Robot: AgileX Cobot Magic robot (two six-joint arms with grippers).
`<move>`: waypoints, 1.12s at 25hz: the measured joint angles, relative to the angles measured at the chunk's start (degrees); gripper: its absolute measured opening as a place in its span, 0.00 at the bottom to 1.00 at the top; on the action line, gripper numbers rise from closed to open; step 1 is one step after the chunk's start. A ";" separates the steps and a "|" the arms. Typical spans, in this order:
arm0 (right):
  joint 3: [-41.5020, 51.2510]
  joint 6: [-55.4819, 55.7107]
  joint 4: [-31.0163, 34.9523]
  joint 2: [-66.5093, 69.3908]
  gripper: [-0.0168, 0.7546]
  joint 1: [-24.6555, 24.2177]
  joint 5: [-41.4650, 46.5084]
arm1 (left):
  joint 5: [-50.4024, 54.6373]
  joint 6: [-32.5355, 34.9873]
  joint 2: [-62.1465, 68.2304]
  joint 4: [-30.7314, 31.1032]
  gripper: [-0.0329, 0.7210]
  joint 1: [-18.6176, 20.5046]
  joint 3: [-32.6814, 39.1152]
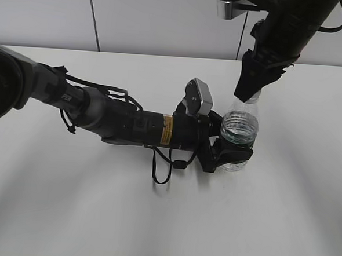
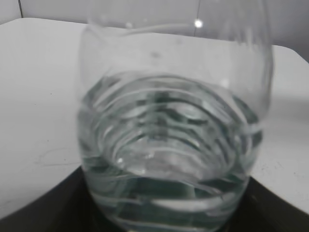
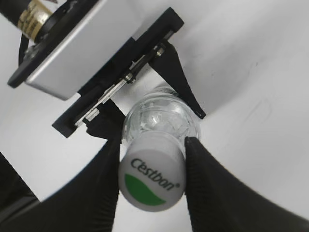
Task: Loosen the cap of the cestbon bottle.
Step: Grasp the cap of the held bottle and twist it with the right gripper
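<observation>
The cestbon bottle (image 1: 239, 138) stands upright on the table (image 1: 154, 220), the left claw (image 1: 230, 150) clamped on its body from 9 o'clock, while the right claw (image 3: 152, 176), directly above along the bottle's vertical axis, is closed on the cap (image 3: 152, 179).

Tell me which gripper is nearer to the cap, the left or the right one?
Right. The right gripper closes on the cap from above. The left gripper is lower, clamped around the body of the cestbon bottle.
</observation>
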 joint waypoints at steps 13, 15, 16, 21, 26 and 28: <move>0.00 -3.18 2.05 0.00 0.63 0.00 0.00 | -0.11 0.00 0.00 0.10 0.71 0.14 0.00; 0.00 -1.56 2.07 0.00 0.67 0.00 0.00 | -0.11 0.00 0.00 0.10 0.71 0.14 0.00; 0.00 -0.58 2.07 0.00 0.68 0.00 0.00 | -0.11 0.00 0.00 0.10 0.71 0.14 0.00; 0.00 11.97 2.12 0.00 0.72 0.00 0.00 | -0.11 0.00 0.00 0.10 0.71 0.14 0.00; 0.00 30.76 -0.90 0.00 0.77 0.00 0.00 | -0.11 0.00 0.00 0.13 0.71 0.14 0.00; 0.00 35.53 -2.04 0.00 0.77 0.00 0.00 | -0.11 0.00 0.00 0.13 0.71 0.14 0.00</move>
